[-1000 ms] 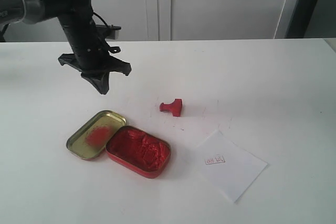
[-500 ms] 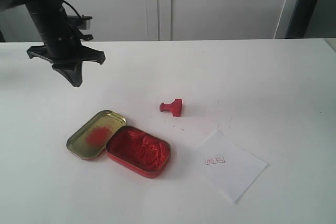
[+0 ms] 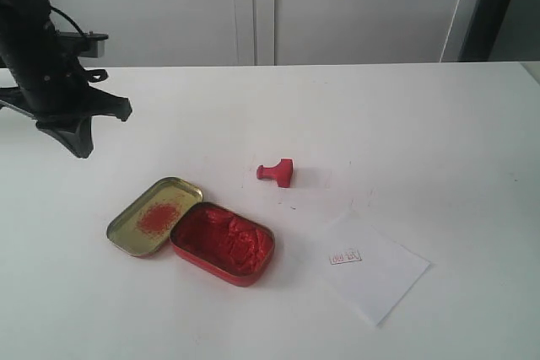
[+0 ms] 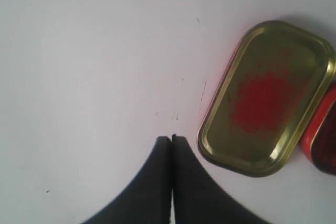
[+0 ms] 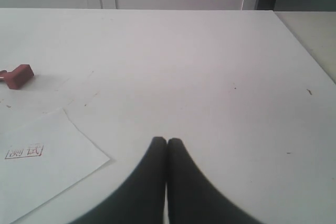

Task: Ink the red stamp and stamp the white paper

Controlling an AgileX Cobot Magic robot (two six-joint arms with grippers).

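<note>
1. The left gripper (image 3: 80, 151) has swung away over the last second. It hung above the tabletop (image 3: 380, 115) just behind the gold tin lid (image 3: 153, 216), and it now sits over by the left edge, well apart from everything.
2. Its 2 fingers are pressed together with nothing between them. In the left wrist view the tips meet over bare table just beside the lid.
3. The right gripper (image 5: 167, 141) does not appear in the exterior view. Its own camera shows its 2 fingers closed on nothing, high over the table near the white paper (image 5: 42, 171).
4. Nothing else has shifted. The red stamp (image 3: 278, 172) lies tipped on its side near the middle of the tabletop, free of both arms, with its handle pointing toward the left edge.
5. The red tin of ink paste (image 3: 223, 243) stands open, touching the lid, toward the near left of the tabletop.
6. The paper lies flat toward the near right and carries 1 small red rectangular imprint (image 3: 345, 256).
7. Judgement: with the imprint on the sheet, the stamp set down and the left arm pulling back empty, the inking and stamping look finished, and this reads as a retreat rather than a fresh approach.
8. If another imprint were wanted, the stamp would first need righting, since it rests on its side.
</note>
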